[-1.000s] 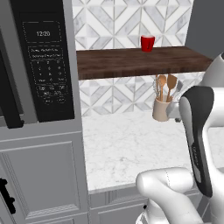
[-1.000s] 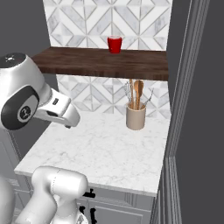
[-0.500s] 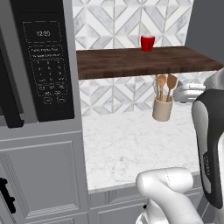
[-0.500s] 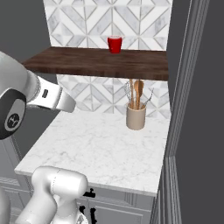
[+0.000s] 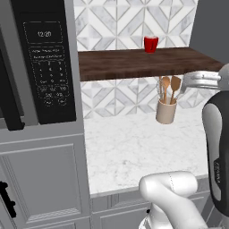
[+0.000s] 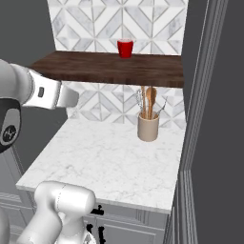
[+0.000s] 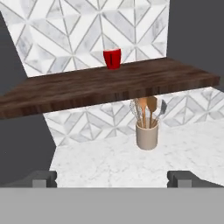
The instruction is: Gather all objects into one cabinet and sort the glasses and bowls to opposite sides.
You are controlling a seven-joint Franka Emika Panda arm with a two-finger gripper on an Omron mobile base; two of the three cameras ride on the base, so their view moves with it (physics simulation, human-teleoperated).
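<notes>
I am lining my wide-open fingers point(image 7: 113, 178) up on the small red handleless cup point(image 7: 112, 58) standing upright on the dark wooden shelf point(image 7: 87, 87), probably light, rigid and slick, best pinched across its sides.

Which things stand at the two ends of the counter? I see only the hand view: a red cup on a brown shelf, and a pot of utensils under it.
Observer: At the left end, the left base view shows a black microwave with a keypad, built into the wall unit.
Operator: What is under that microwave?
Observer: A grey panelled front, which goes down below the level of the counter.
Operator: And at the right end?
Observer: In the right base view a tall grey panel closes the counter there. The utensil pot stands close to it, apart from it.
</notes>
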